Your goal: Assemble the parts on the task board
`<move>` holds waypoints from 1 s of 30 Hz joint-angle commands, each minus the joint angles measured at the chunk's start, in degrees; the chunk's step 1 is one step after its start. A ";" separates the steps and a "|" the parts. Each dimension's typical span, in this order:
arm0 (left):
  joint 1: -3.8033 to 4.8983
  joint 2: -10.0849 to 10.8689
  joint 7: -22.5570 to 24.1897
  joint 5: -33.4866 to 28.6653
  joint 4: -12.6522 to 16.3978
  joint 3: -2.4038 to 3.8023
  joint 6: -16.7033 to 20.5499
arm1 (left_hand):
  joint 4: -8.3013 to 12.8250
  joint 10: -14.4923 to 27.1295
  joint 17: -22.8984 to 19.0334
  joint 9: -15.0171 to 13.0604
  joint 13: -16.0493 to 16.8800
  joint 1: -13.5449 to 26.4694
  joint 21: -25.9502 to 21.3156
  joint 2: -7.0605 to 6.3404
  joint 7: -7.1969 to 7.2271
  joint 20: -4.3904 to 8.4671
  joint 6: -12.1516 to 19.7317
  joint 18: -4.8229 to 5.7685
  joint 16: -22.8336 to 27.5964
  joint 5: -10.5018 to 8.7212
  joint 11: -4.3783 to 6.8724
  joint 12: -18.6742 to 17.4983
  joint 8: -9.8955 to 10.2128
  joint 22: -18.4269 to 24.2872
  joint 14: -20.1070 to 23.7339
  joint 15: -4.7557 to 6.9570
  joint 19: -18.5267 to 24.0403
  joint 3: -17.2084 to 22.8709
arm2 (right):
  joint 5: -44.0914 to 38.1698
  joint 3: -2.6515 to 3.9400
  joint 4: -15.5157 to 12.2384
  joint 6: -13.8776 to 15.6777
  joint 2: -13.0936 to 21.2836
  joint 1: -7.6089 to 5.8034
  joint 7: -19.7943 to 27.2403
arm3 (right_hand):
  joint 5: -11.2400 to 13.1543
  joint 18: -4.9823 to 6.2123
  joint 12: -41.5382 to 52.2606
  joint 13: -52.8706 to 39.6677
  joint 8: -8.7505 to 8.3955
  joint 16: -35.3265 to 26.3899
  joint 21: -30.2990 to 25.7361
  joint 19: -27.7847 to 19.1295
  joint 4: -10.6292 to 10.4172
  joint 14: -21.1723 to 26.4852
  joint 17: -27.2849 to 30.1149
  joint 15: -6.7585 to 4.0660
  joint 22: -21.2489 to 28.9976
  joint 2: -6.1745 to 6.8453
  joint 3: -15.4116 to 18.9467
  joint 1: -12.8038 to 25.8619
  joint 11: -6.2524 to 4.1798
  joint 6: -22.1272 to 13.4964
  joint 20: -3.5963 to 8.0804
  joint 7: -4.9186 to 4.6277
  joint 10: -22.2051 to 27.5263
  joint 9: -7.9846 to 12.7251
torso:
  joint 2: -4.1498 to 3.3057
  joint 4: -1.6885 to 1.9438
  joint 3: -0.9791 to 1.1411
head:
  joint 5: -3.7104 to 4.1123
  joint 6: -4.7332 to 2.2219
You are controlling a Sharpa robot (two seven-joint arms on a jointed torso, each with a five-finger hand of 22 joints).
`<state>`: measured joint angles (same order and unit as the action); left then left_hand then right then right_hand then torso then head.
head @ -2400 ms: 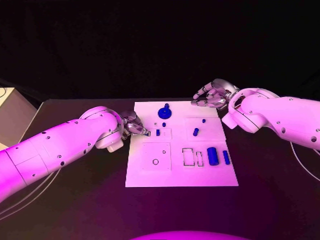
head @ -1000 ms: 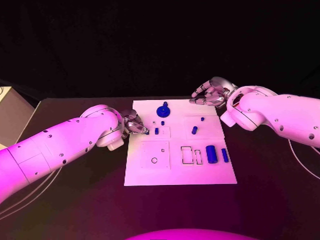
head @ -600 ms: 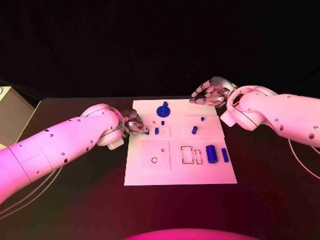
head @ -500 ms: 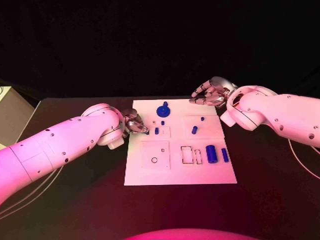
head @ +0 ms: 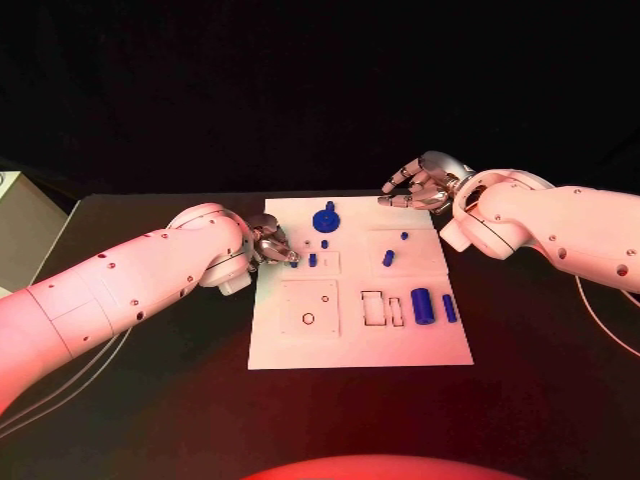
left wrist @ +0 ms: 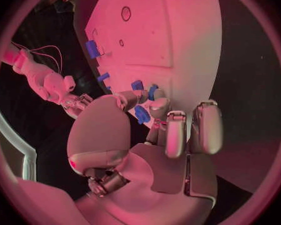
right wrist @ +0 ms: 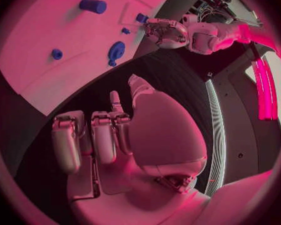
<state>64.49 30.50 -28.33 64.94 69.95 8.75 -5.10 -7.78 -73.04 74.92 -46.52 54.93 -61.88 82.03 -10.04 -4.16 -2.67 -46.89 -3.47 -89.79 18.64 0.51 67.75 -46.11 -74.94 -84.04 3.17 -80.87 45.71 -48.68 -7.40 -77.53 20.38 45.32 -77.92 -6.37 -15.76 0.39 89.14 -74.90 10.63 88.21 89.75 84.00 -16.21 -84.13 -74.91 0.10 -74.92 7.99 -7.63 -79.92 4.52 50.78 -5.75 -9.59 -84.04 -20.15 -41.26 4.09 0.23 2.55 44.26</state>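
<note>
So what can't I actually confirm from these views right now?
- Head view: left hand covers its small blue part; seating unclear.
- Left wrist view: the blue part sits between fingers that hide the contact.
- Head view: right hand at the task board corner; curled fingers hide its palm.

White task board [head: 361, 345] on black table [head: 147, 400]

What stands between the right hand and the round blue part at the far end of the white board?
Nothing visible does. The right hand hovers off the far right corner of the white board, holding nothing. Only bare board lies between it and the round blue part. The left hand holds a small blue piece at the board's left edge.
</note>
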 commanded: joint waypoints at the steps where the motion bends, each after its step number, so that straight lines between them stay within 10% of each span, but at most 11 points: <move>1: -0.49 -0.37 -0.35 0.19 -0.05 -0.37 -2.52 | 8.59 -0.55 15.08 0.13 0.07 0.83 0.12 -0.31 0.43 -0.05 0.12 0.01 -0.21 0.24 0.05 0.22 0.09 -0.53 -5.96 0.54 -0.13 7.97 | -0.48 0.03 -0.10 -0.19 0.03 0.01 0.45 | -0.25 -0.30 -0.14 -13.96 0.36 -0.35 -0.04 5.90 -0.04 -4.80 -10.71 0.01 -14.82 0.28 -0.44 0.09 0.18 -0.50 0.01 0.06 -4.66 -0.08 | 0.08 0.07 -0.02 | 0.07 0.09; 12: -0.47 -0.14 -0.47 1.06 -0.10 -0.42 -3.89 | 7.53 -0.94 15.08 0.84 0.05 2.11 -0.05 -1.58 1.27 0.27 0.13 0.00 -0.21 -0.10 0.62 0.24 -0.04 -0.48 -5.96 0.91 -0.11 4.18 | -0.48 0.03 -0.06 -0.12 0.05 0.01 0.51 | -0.28 -0.30 -0.17 -13.93 0.40 -0.39 -0.04 5.90 -0.10 -4.78 -10.65 0.01 -14.82 0.42 -0.50 0.24 0.17 -0.50 0.01 0.07 -4.62 -0.09 | 0.10 0.07 -0.05 | 0.06 0.17; 21: -0.48 0.15 -0.60 1.74 -0.09 -0.46 -4.39 | 1.43 -0.55 15.08 3.75 0.17 2.70 -0.40 -2.55 1.48 0.52 -1.81 0.04 -0.21 -1.19 0.73 0.40 0.81 -0.37 -5.96 1.14 -0.22 -10.04 | -0.48 0.03 -0.07 -0.04 0.10 0.01 0.55 | -0.28 -0.30 -0.17 -13.93 0.40 -0.39 -0.04 5.90 -0.10 -4.78 -10.65 0.01 -14.82 0.42 -0.50 0.24 0.17 -0.50 0.01 0.07 -4.62 -0.09 | 0.05 0.06 -0.09 | 0.07 0.13; 30: -0.49 0.30 -0.70 2.12 -0.07 -0.48 -4.29 | -1.20 -0.48 15.08 4.52 0.17 1.48 -0.50 -2.55 1.38 0.52 -1.91 0.02 -0.21 -1.59 0.67 0.40 0.88 -0.35 -5.96 1.10 -0.26 -14.84 | -0.48 0.03 -0.06 0.00 0.12 0.01 0.58 | -0.26 -0.29 -0.16 -13.94 0.41 -0.40 -0.08 5.89 -0.12 -4.78 -10.62 0.01 -14.79 0.50 -0.53 0.33 0.17 -0.53 0.00 0.07 -4.64 -0.08 | 0.03 0.06 -0.08 | 0.07 0.12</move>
<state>64.49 30.80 -28.31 66.50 69.97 8.62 -7.11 -8.79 -73.84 74.92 -42.07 55.07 -59.71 81.81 -12.53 -2.46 -2.46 -48.66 -3.47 -89.79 17.34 1.34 67.96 -45.12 -74.93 -84.06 4.00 -81.09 31.28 -48.71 -7.40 -77.52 20.40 45.43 -77.93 -6.36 -15.76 0.39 89.14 -74.90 10.86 87.99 89.75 84.00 -16.38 -84.13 -74.91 0.10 -74.95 8.00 -7.80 -79.91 4.52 50.78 -5.75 -9.59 -84.04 -20.18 -41.20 4.13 0.14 2.60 44.40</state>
